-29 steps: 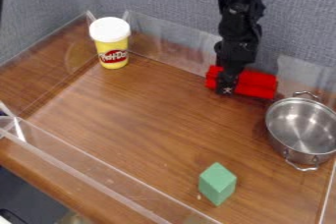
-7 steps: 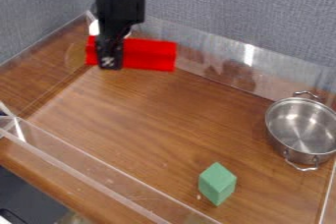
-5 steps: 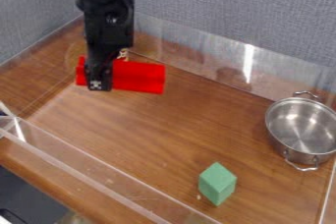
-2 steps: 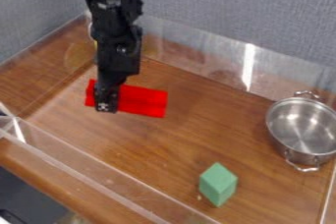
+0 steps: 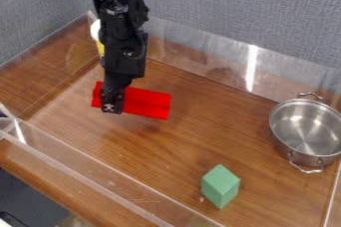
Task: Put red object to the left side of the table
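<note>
Left of centre, pincer (image 5: 112, 102) clamped around red object's (image 5: 139, 103) left end.

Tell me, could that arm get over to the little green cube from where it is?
Probably yes: bare wood lies between the gripper and the green cube, but its jaws are closed on the red block.

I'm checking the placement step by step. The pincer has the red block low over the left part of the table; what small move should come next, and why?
Probably ease straight down a touch, then open. The pincer grips the left end of the red block, which sits at or just above the table, well left of the steel pot and green cube. Contact is not clear, so releasing now might drop it.
</note>
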You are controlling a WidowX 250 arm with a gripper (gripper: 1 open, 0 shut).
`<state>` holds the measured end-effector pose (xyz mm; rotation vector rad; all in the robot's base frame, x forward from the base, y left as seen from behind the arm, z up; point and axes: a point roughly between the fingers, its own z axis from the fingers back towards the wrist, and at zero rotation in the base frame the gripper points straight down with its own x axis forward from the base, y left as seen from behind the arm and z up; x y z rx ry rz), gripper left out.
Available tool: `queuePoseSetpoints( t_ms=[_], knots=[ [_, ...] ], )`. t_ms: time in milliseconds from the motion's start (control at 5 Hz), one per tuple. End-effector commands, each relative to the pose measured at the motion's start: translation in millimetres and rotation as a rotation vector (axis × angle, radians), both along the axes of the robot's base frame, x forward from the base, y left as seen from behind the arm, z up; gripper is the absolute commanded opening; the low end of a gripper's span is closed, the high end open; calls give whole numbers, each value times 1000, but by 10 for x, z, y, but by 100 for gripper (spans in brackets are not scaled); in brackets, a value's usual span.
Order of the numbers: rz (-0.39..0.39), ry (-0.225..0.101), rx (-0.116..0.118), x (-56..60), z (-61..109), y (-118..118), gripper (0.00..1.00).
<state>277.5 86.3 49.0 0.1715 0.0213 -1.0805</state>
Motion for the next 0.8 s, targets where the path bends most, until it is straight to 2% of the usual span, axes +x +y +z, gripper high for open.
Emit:
queuePoseSetpoints(
  t_ms=[0,600],
  knots=[
    [1,-58,21,149,145,71,0],
    [-23,-59,27,233,110,80,0]
  ],
)
